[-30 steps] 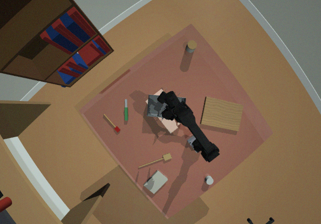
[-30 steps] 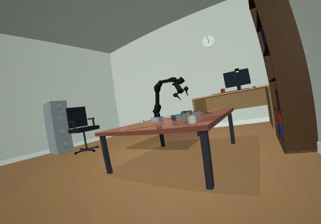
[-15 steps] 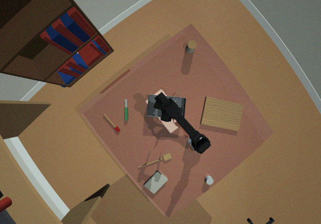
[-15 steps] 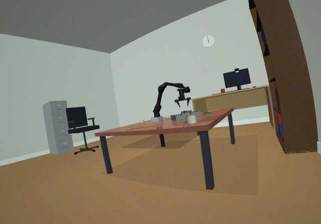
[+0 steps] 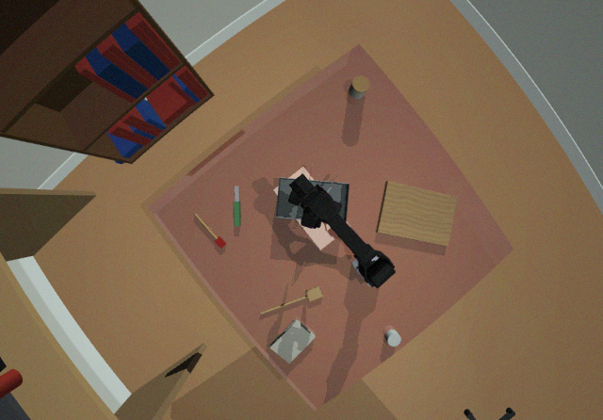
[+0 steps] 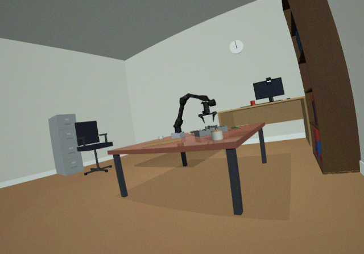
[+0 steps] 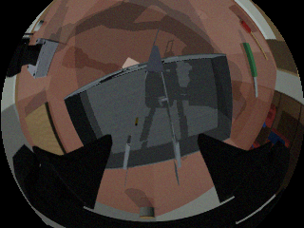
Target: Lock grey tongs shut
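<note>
The grey tongs lie open across the roasting tin. In the wrist view their hinge end is at the tin's far wall and their two arms spread toward the near wall, with the tips reaching past it. My gripper is open and empty, pointing down above the tin; in the wrist view its fingers stand on either side of the tongs' arms. The wooden board lies on the table to the tin's right in the top view, where my arm hides most of the tongs.
A pale sheet lies under the tin. A green-handled knife and a red-headed brush lie left of it. A wooden mallet, a pale block, a white cylinder and a wood-topped jar stand farther off.
</note>
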Robot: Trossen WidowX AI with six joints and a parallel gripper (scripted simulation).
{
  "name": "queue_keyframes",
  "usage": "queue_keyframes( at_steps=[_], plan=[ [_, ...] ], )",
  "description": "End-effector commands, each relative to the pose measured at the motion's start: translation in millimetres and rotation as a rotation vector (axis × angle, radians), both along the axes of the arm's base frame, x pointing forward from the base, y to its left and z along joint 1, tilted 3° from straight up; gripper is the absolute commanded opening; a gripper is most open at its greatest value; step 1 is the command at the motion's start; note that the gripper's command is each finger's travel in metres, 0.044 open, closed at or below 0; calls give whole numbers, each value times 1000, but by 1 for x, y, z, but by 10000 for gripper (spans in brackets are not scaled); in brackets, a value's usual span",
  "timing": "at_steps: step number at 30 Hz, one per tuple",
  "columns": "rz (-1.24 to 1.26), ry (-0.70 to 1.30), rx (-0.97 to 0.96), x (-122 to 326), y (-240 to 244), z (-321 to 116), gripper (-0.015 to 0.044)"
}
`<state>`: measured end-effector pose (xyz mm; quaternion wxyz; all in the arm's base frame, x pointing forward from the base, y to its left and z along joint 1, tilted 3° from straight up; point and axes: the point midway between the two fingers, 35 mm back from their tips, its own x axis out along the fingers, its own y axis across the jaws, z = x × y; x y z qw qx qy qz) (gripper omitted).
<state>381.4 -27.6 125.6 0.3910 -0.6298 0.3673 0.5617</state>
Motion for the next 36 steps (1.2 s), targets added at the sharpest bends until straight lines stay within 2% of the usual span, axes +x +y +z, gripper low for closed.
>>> queue_keyframes(
  at_steps=[1,36],
  plan=[
    [-3,5,4,1,1,-8,440],
    [-3,5,4,7,0,-65,440]
  ],
)
